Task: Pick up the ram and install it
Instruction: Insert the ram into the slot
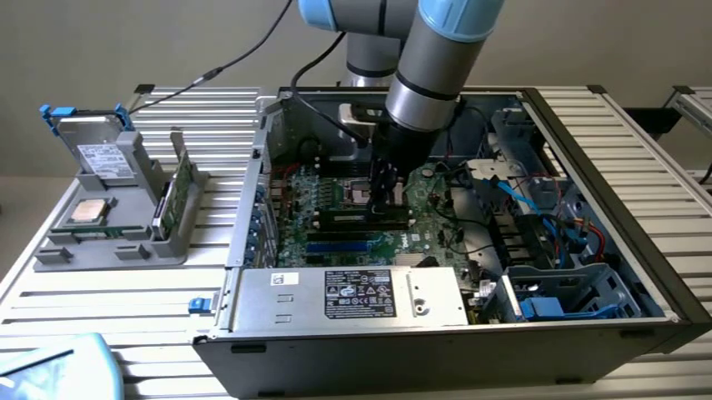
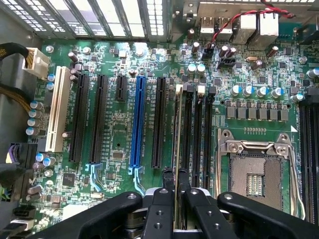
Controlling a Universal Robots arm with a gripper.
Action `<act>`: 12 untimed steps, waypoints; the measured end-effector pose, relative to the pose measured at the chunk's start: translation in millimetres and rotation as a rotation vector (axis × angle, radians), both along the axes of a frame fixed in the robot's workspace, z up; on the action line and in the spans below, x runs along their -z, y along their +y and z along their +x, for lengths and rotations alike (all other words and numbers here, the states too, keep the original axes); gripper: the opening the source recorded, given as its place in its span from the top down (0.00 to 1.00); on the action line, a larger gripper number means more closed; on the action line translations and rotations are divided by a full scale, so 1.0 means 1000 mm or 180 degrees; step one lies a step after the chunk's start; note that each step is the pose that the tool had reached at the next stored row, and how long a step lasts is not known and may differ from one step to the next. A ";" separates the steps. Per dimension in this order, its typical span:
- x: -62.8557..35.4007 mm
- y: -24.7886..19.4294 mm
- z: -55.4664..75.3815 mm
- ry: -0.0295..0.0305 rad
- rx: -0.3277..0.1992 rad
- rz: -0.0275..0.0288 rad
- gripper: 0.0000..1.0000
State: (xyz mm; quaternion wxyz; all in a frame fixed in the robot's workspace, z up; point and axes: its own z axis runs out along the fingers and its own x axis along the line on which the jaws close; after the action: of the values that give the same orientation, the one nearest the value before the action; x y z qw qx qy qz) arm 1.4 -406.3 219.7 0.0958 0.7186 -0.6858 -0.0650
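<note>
- The gripper (image 2: 175, 175) is pinched on the ram (image 2: 176, 129), with one finger on each flat face near one end of the stick.
- In the exterior view, the gripper (image 1: 385, 196) is at the centre of the frame. It reaches down inside the open computer case (image 1: 445, 362) to the motherboard (image 2: 119, 134).
- The ram stands on edge along the outermost of the memory slots (image 2: 198, 134), the one farthest from the empty processor socket (image 2: 254, 174). Its far end is at that slot's white latch (image 2: 178, 89).
- I cannot tell whether the ram is already seated or only resting in the mouth of the slot.
- To do this step well, I judge that the stick must stay parallel to the slot along its whole length. A slight twist would jam it on the slot walls.
- Because the grip is near one end, the far end may ride high. The push should go straight down and be even, not tipping.
- Both latches need to be swung open, and the notch must match the slot key. Neither can be checked here.
- Force should be moderate, since the board could flex or the thin stick could slip between the fingers.
- At the exterior view's left, a grey holder (image 1: 112, 250) on the table (image 1: 122, 292) carries a drive (image 1: 102, 158) and a processor chip (image 1: 89, 211), well apart from the work.
</note>
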 end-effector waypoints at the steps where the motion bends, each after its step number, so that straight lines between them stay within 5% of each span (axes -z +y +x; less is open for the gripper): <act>1: 0.0000 0.0000 0.000 0.0012 0.0000 -0.0001 0.86; 6: 0.0002 0.0000 0.002 0.0042 0.0000 -0.0002 0.86; 12: 0.0013 0.0005 0.003 0.0048 -0.0003 -0.0002 0.86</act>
State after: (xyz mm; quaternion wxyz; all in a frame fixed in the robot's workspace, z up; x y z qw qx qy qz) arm 4.6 -405.8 218.4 0.1012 0.7184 -0.6847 -0.0701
